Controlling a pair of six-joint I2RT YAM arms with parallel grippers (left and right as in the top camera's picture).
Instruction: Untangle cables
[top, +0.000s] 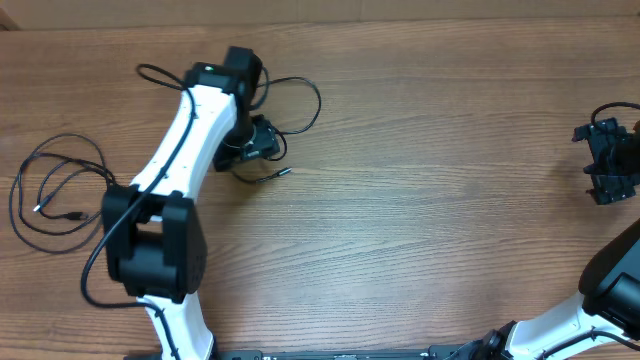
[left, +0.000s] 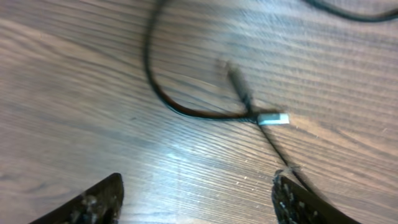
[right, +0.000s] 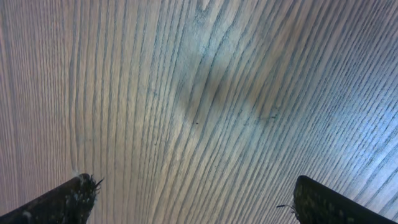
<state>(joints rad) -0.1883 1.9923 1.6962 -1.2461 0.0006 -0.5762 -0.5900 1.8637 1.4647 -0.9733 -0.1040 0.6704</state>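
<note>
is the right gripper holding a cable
No, the right gripper is open, with only the table showing between its jaws.

The overhead view looks straight down on the whole desk (top: 420, 200) from high up. The left wrist view hangs close over the wood, facing a cable (left: 186, 112) — the one left of centre in the overhead frame. The right wrist view, also close, faces desk grain near the overhead's right edge.

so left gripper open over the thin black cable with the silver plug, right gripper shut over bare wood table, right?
Not quite. The right gripper is open, jaws wide apart over the brown wood-grain table, per the right wrist view. The rest holds.
</note>
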